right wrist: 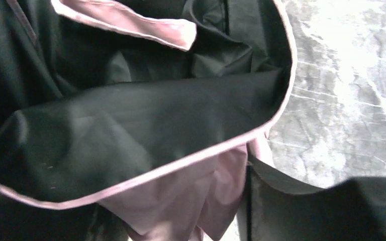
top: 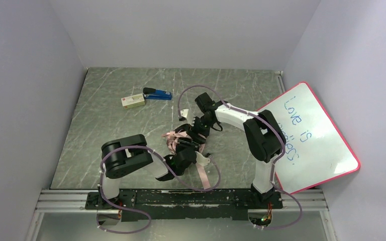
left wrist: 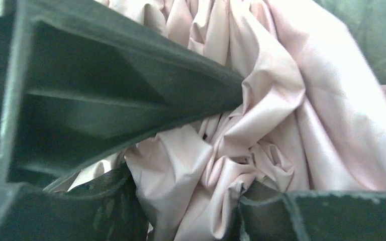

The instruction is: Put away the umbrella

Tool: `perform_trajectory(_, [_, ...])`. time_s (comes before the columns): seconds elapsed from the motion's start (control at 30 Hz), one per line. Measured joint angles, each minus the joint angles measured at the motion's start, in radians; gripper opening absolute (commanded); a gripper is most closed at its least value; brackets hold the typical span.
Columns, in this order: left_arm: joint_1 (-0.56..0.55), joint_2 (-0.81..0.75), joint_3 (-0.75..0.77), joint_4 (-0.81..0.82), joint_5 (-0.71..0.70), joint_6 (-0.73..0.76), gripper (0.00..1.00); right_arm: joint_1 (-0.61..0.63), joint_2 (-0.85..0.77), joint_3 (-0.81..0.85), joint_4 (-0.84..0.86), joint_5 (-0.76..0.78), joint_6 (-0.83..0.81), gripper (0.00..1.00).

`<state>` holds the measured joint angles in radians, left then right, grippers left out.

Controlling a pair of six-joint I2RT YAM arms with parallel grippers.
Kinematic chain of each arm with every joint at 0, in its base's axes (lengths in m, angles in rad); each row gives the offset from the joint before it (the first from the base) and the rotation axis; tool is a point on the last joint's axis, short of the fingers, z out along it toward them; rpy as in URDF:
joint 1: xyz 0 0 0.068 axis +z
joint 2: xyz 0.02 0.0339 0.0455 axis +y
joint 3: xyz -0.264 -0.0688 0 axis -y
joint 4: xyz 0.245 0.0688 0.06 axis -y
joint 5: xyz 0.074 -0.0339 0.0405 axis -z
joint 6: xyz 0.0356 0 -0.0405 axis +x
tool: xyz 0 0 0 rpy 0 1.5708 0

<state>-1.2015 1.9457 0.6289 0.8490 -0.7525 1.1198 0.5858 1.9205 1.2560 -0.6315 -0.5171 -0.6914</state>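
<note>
Nearest, the strap (top: 202,175), long and pink, trails from the bundle twd the near table edge, lying flat on the grey marbled table (top: 105,130) just R of the L arm's wrist.

L gripper (top: 185,150) sits low, approx table centre, reaching in from near-left. In its wrist view the two dark fingers, at lower L and lower R, sit either side of bunched pale pink cloth. Cloth fills the gap btwn them, and it is opening around the fabric of the umbrella (top: 173,138).

The umbrella is a crumpled pink-and-black heap at mid table, btwn the two grippers and touching both. Not rolled or tidy. Shaft and handle can't be made out.

R gripper (top: 195,131) comes down onto the heap's far-right side. Its wrist view is nearly all canopy: black inner face w/ pink edging, pink folds under it, bare table at R. A dark shape sits at lower R, and it is unclear if that is a finger. The jaws are spread; can't tell whether they are moving.

Farther back, well apart from the heap, a small box (top: 132,101) lies just beside a blue stapler (top: 157,94). At far R a pink-framed whiteboard (top: 311,135) w/ blue handwriting leans tilted agst the wall.
</note>
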Motion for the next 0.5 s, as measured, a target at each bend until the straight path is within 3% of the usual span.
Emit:
perform_trajectory(0.07, [0.000, -0.011, 0.000, -0.014, 0.003, -0.011, 0.56, 0.000, 0.003, -0.002, 0.014, 0.010, 0.001, 0.40])
perform_trajectory(0.2, [0.000, -0.043, 0.000, -0.041, 0.011, -0.035, 0.69, -0.001, 0.001, -0.015, 0.059, 0.029, 0.016, 0.27])
perform_trajectory(0.33, [0.000, -0.087, -0.004, -0.080, 0.022, -0.063, 0.81, -0.001, -0.014, -0.041, 0.093, 0.035, 0.033, 0.17])
perform_trajectory(0.37, [0.000, -0.103, -0.006, -0.094, 0.027, -0.071, 0.89, -0.001, -0.016, -0.045, 0.100, 0.037, 0.039, 0.15])
perform_trajectory(0.5, [0.005, -0.194, -0.021, -0.180, 0.062, -0.118, 0.93, -0.003, -0.025, -0.061, 0.122, 0.044, 0.060, 0.09])
